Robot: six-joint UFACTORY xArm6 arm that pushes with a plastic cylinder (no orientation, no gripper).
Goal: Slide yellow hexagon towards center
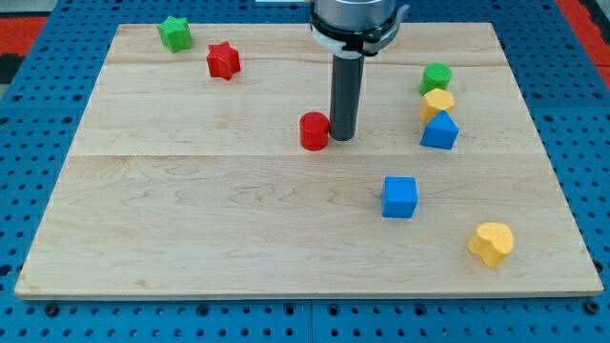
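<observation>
The yellow hexagon (437, 102) lies at the view's right, touching a green block (436, 77) above it and a blue triangular block (439, 131) below it. My tip (342, 138) rests on the board near its middle, just right of a red cylinder (314, 131) and almost touching it. The tip is well to the left of the yellow hexagon, about a hundred pixels away.
A blue cube (399, 197) lies below and right of the tip. A yellow heart-shaped block (492, 243) sits at the lower right. A red star (223, 61) and a green star (174, 33) lie at the upper left. The wooden board (191, 219) sits on a blue pegboard.
</observation>
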